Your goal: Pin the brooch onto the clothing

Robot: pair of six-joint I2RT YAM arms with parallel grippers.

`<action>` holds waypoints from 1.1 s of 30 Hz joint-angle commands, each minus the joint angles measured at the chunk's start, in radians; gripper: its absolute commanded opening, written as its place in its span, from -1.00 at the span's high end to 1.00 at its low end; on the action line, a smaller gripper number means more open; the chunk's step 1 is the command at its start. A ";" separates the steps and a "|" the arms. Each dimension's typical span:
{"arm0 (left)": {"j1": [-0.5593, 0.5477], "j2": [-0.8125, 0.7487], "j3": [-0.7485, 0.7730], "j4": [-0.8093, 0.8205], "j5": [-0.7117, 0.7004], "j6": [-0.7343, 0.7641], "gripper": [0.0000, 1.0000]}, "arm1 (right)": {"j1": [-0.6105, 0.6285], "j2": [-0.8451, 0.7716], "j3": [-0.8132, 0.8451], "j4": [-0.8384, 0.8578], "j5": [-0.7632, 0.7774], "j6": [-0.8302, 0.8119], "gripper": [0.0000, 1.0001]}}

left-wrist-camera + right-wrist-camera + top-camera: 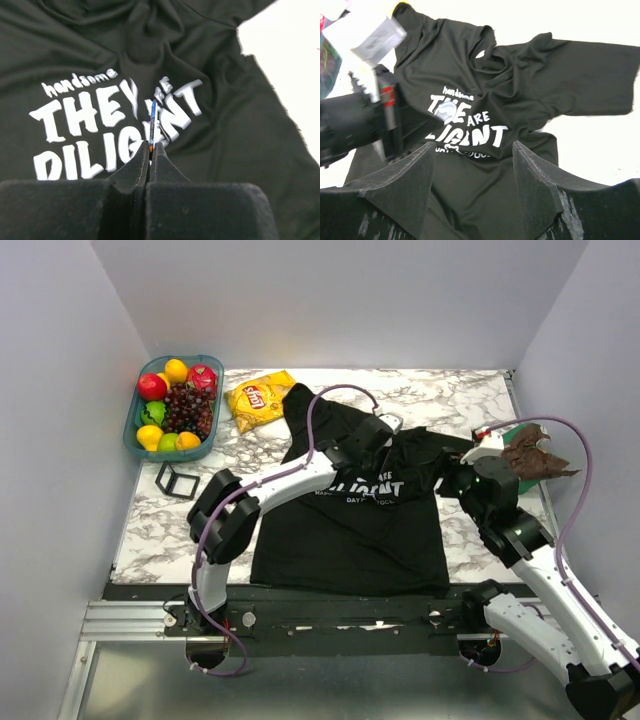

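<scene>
The black T-shirt point(345, 530) lies spread on the marble table, its white print "THEY ARE DILIGENT" facing up. It also shows in the left wrist view point(240, 130) and the right wrist view point(580, 75). My left gripper point(375, 462) hovers over the print. In the left wrist view the gripper point(152, 147) is shut on the brooch point(153, 120), seen edge-on as a thin blue-and-orange sliver sticking out of the tips. In the right wrist view it shows as a pale round disc point(447, 112) over the letters. My right gripper point(472, 147) is open and empty above the shirt's right side point(462, 477).
A teal basket of fruit point(133, 420) stands at the back left, with a yellow chip bag point(260, 398) beside it. A small black square frame point(178, 480) lies left of the shirt. A brown crumpled thing on a green base point(535, 455) sits at the right edge.
</scene>
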 commanded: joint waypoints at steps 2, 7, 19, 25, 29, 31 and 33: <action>-0.028 0.138 0.212 -0.173 -0.216 0.090 1.00 | -0.001 -0.058 -0.037 -0.021 0.069 0.005 -0.42; -0.047 0.264 0.376 -0.272 -0.317 0.162 1.00 | -0.001 -0.070 -0.056 -0.021 0.050 0.006 -0.43; -0.076 0.445 0.640 -0.425 -0.430 0.235 1.00 | -0.001 -0.102 -0.084 -0.005 0.014 0.014 -0.45; -0.096 0.501 0.715 -0.466 -0.444 0.263 1.00 | -0.001 -0.121 -0.093 -0.002 0.004 0.023 -0.47; -0.099 0.529 0.750 -0.480 -0.457 0.275 1.00 | -0.001 -0.132 -0.099 -0.002 -0.006 0.029 -0.47; -0.105 0.554 0.770 -0.492 -0.473 0.295 1.00 | -0.001 -0.136 -0.104 -0.001 -0.011 0.033 -0.48; -0.111 0.566 0.799 -0.506 -0.493 0.309 1.00 | -0.001 -0.138 -0.107 -0.001 -0.014 0.034 -0.49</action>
